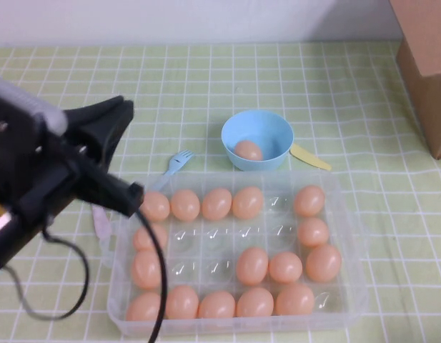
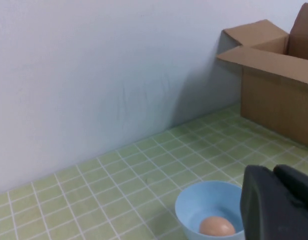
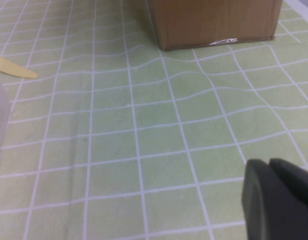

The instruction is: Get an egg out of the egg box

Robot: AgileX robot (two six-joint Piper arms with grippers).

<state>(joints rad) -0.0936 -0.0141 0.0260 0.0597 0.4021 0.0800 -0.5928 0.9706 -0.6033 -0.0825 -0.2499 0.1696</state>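
Note:
The clear egg box (image 1: 357, 236) lies at the front middle of the table and holds several peach-orange eggs, such as one in its back row (image 1: 216, 204); some wells are bare. One more egg (image 1: 248, 150) lies in the light-blue bowl (image 1: 257, 132) just behind the box; it also shows in the left wrist view (image 2: 216, 226). My left gripper (image 1: 122, 111) is raised at the left, above the table beside the box's back left corner, shut and empty (image 2: 273, 172). My right gripper (image 3: 269, 165) is shut and empty over bare cloth; it is out of the high view.
A light-blue fork (image 1: 179, 161) and a pale spoon (image 1: 101, 221) lie left of the box. A yellow knife (image 1: 310, 157) lies right of the bowl. A cardboard box (image 1: 427, 64) stands at the back right. Green checked cloth covers the table.

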